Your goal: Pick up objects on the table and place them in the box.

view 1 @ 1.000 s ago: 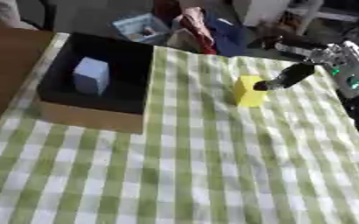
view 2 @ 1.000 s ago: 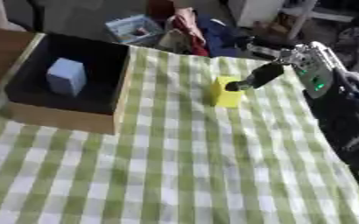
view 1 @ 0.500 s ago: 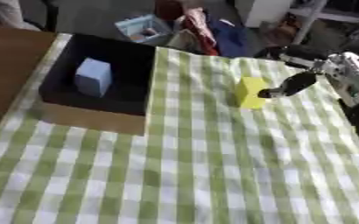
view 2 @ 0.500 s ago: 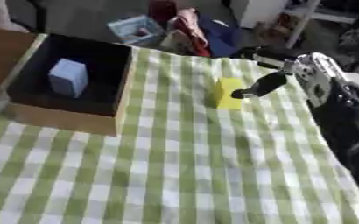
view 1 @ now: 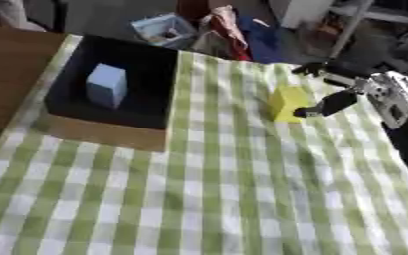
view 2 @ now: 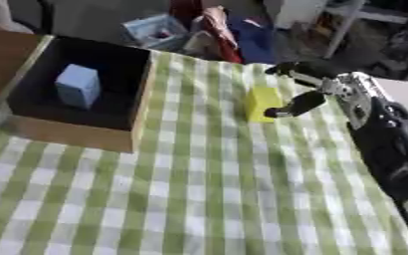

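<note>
**Yellow block at risk of tipping before it was gripped**

The yellow block (view 1: pixel 287 103) stood upright on the checked cloth (view 1: pixel 216 199), to the right of the box (view 1: pixel 112 89) and well apart from it. The right hand (view 1: pixel 334 99) reached in from the right. A dark finger (view 2: pixel 296 105) touched or nearly touched the block's right face low down, and another finger stretched out behind, above the block's far side. The fingers were spread, not yet curled round the block, so nothing was held. Only a dark fingertip of the left hand was in view, at the left edge.

A blue block (view 2: pixel 77 85) already sat upright in the box, toward its left half, leaving room to its right.

The main danger, as I judged it, was a push instead of a grasp: with contact on only one face, any further advance would likely have slid or toppled the block leftward over the cloth. The cloth itself could have bunched and carried the block with it. If the fingers closed on a corner, not on opposite faces, the block might have twisted out during the lift. On the carry, the near box wall was a snag, and a careless drop could have knocked the blue block over.
</note>
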`<state>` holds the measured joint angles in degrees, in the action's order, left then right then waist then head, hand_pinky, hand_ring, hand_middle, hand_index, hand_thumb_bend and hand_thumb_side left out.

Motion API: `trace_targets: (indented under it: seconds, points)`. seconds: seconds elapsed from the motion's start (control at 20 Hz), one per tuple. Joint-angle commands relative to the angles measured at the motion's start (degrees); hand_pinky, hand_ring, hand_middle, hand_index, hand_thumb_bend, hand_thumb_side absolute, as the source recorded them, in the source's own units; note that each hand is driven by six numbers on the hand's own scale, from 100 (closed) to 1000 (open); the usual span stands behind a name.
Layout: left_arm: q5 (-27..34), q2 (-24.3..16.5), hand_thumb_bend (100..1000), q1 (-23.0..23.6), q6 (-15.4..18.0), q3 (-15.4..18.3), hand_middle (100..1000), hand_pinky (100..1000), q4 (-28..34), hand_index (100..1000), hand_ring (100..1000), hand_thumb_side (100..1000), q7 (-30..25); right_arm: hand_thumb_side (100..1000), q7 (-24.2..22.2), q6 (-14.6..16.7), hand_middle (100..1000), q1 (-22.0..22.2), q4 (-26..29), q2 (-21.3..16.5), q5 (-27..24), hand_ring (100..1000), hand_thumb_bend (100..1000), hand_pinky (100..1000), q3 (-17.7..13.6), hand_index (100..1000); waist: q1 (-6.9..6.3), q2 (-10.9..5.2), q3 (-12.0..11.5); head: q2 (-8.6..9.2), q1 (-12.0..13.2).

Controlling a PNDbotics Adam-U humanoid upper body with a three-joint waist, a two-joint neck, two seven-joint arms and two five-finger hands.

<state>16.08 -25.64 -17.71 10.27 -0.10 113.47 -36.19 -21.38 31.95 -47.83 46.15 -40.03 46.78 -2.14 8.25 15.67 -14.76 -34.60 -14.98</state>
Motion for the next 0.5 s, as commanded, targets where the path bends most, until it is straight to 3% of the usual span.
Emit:
trace_targets:
  seconds: [0.05, 0.3, 0.5]
  points:
    - [-0.2, -0.4, 100, -0.6, 0.2, 0.6, 539, 620, 1.1, 713, 519, 663, -0.2, 629, 0.7, -0.3, 911, -1.1, -0.7, -1.2, 0.8, 922, 552, 870, -0.8, 987, -0.52, -0.71, -0.1, 0.84, -0.4]
    - [-0.4, -0.2, 100, -0.7, 0.4, 0.6, 540, 620, 1.1, 713, 520, 668, -0.4, 619, 1.3, -0.5, 883, -1.3, -1.9, -0.4, 1.5, 903, 549, 862, -0.8, 968, -0.61, -0.43, -0.5, 0.96, -0.6]
    - [-0.3, -0.1, 100, -0.7, 0.4, 0.6, 540, 620, 1.1, 713, 520, 668, -0.4, 568, 2.9, -0.3, 745, -1.4, -1.6, 0.1, 1.6, 847, 531, 843, -0.8, 902, -0.71, -0.39, -0.6, 1.01, -0.4]
